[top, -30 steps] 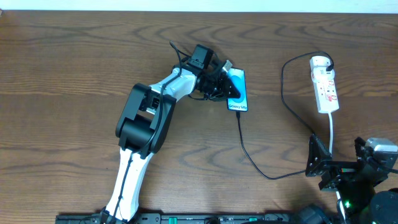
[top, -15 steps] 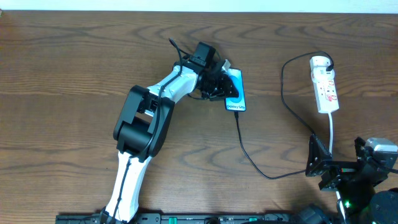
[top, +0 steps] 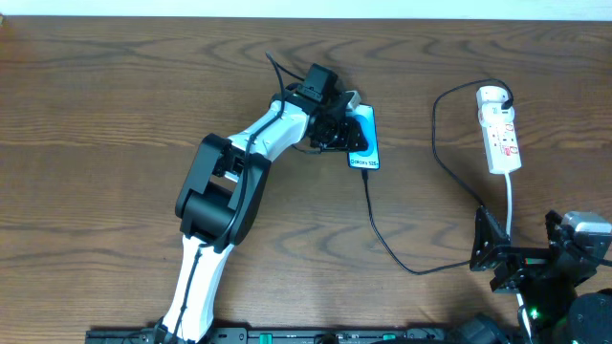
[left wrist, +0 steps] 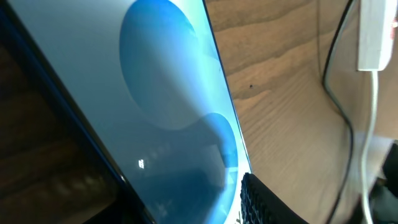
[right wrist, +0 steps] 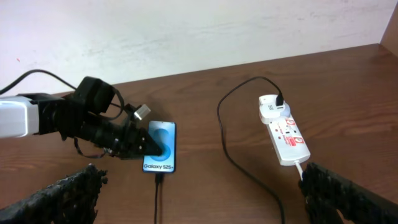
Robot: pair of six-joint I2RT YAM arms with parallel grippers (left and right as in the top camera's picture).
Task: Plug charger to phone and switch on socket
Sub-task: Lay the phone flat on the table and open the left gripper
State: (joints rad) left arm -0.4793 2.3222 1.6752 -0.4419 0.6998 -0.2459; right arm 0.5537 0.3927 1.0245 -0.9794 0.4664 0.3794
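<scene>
The phone (top: 367,153) lies on the wooden table with its cyan screen up. It also shows in the right wrist view (right wrist: 161,163) and fills the left wrist view (left wrist: 168,74). My left gripper (top: 350,131) reaches in from the left and is part open over the phone's upper part (right wrist: 152,144). The charger cable (top: 382,239) runs from the phone's near end in a loop to the socket strip (top: 501,134), also in the right wrist view (right wrist: 286,137). Its plug tip (right wrist: 158,178) sits in the phone. My right gripper (right wrist: 199,193) is open and empty near the front edge.
The strip's white cord (top: 510,205) runs toward my right arm. A black plug (right wrist: 273,99) sits in the strip's far end. The cable loop (right wrist: 230,155) lies between phone and strip. A pale wall stands behind the table.
My left gripper and the phone shifted a little left, then back right. The left wrist moved slightly away from me. The right arm has not moved.
</scene>
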